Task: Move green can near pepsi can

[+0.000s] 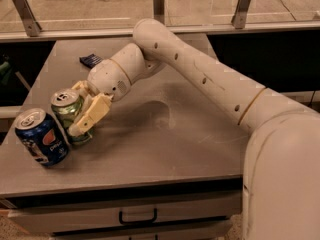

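The green can (69,113) stands on the grey table (165,149) at the left, tilted a little. My gripper (80,111) is around it, with one cream finger (91,115) across its front right side and the other behind it. The pepsi can (40,136), dark blue with a round logo, stands just left of and in front of the green can, close to it near the table's front left corner.
A flat dark blue packet (92,60) lies at the back left of the table. A glass railing with metal posts (159,4) runs behind the table. A drawer with a black handle (137,216) sits under the front edge.
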{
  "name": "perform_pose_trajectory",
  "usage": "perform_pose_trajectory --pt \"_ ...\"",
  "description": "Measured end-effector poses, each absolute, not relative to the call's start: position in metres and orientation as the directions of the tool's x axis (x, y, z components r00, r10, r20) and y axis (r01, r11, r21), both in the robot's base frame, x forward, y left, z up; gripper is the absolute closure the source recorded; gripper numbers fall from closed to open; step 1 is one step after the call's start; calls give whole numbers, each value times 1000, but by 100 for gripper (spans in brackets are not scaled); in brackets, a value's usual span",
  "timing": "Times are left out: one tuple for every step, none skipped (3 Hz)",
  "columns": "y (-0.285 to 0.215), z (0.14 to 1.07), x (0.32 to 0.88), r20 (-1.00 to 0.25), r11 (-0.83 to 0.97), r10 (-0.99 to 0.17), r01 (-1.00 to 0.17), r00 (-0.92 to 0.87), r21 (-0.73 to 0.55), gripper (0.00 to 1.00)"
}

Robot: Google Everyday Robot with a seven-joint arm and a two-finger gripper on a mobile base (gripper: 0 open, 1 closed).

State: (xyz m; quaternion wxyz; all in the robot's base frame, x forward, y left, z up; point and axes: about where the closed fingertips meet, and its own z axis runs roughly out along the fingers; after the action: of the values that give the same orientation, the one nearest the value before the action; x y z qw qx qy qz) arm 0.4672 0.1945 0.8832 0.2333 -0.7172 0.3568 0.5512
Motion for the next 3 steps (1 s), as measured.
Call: perform_pose_trajectory --pt "189 884 473 -952 -631 -268 -773 147 59 0" --pt "165 902 491 -931 -587 -311 -809 189 32 0" --pt "116 953 522 -866 -471 -417 -881 277 -55 0"
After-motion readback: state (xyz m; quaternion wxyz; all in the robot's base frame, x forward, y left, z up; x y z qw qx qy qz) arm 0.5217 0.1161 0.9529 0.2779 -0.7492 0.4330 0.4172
